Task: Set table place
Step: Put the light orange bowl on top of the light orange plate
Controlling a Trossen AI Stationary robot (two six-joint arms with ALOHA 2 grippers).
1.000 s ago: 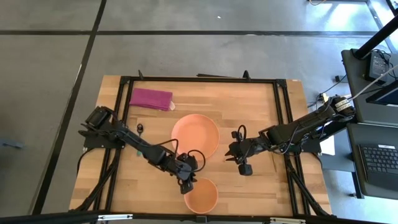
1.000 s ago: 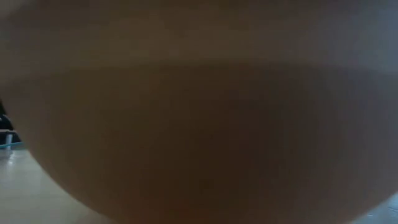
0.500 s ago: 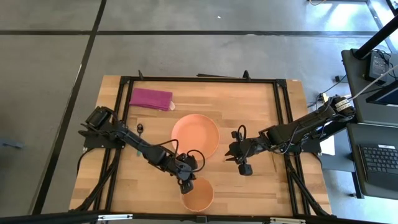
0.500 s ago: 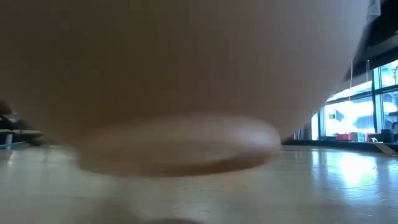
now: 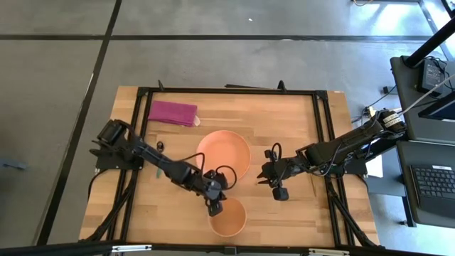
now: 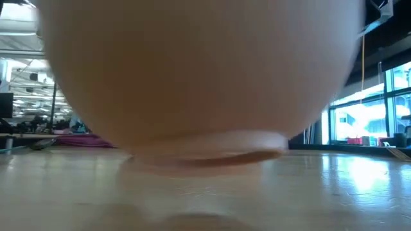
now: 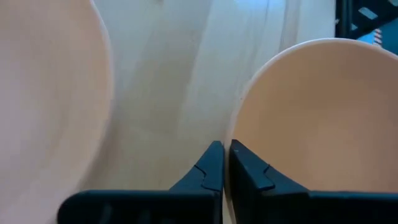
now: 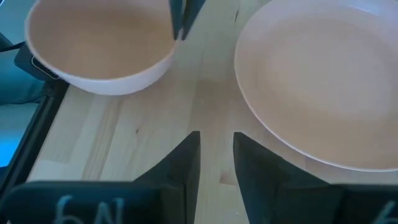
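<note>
A peach bowl (image 5: 229,217) sits near the table's near edge; it fills the upper middle of the low view (image 6: 199,70). My left gripper (image 5: 213,207) is shut on its rim. A peach plate (image 5: 223,155) lies flat at the table's middle, just beyond the bowl. My right gripper (image 5: 264,179) hangs open and empty to the right of the plate, its fingers (image 8: 186,162) well above the wood. A purple napkin (image 5: 173,112) lies flat at the far left. My left gripper pinches the bowl's rim (image 7: 231,134) on the side toward the plate, one finger (image 7: 245,171) inside the bowl and one (image 7: 208,171) outside. The fingers come slanting down from the table's left. The bowl stays upright; whether its foot (image 6: 205,151) rests on the wood I cannot tell.
The light-wood table (image 5: 298,121) is edged by a black rail frame (image 5: 227,91). A small dark object (image 5: 161,146) lies left of the plate. Bare wood shows to the right of the plate and bowl, under my right arm.
My left gripper has drawn the bowl a little away from the table's near edge toward the plate, now shut on its rim. In the low view the bowl has shrunk and its foot has come into sight. My right arm has kept still.
</note>
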